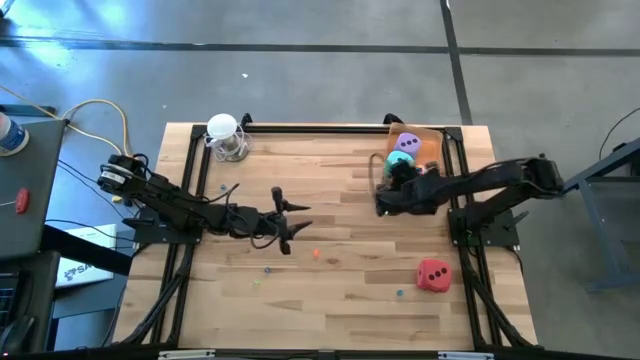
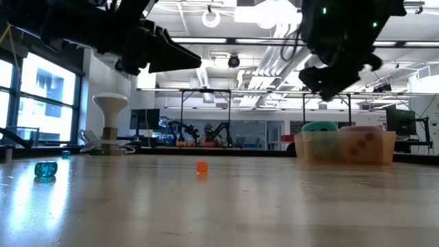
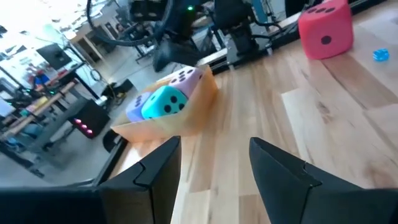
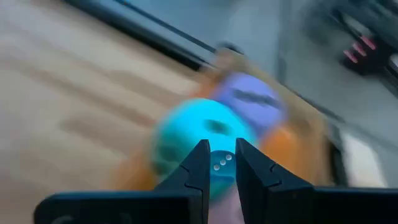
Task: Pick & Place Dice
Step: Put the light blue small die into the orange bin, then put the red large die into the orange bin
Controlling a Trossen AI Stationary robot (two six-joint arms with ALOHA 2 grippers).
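An orange see-through tray point(image 1: 432, 140) stands at the table's far right corner. It holds a purple die point(image 1: 408, 142) and a mint die point(image 1: 400, 159). The red die point(image 1: 432, 275) rests on the wood at the near right. My right gripper point(image 1: 385, 198) hangs in the air by the tray's near-left side, shut on a tiny teal bead point(image 4: 222, 163) with white dots. Past its fingers the mint die point(image 4: 199, 137) and purple die point(image 4: 252, 96) show blurred. My left gripper point(image 1: 297, 222) hovers open over the table's middle and points toward the tray point(image 3: 186, 121). My right gripper pinches the tiny teal bead point(image 4: 222, 163) between its two fingertips point(image 4: 198, 163). The fingers slant downward, coming from the table's right side. The bead is lifted clear of the table.
A white round-topped object point(image 1: 225, 135) stands at the far left. Tiny beads lie scattered on the wood: an orange one point(image 1: 315, 255), a blue one point(image 1: 400, 292) and a teal one point(image 2: 46, 168). Black frame rails point(image 1: 185, 200) run along the table's sides.
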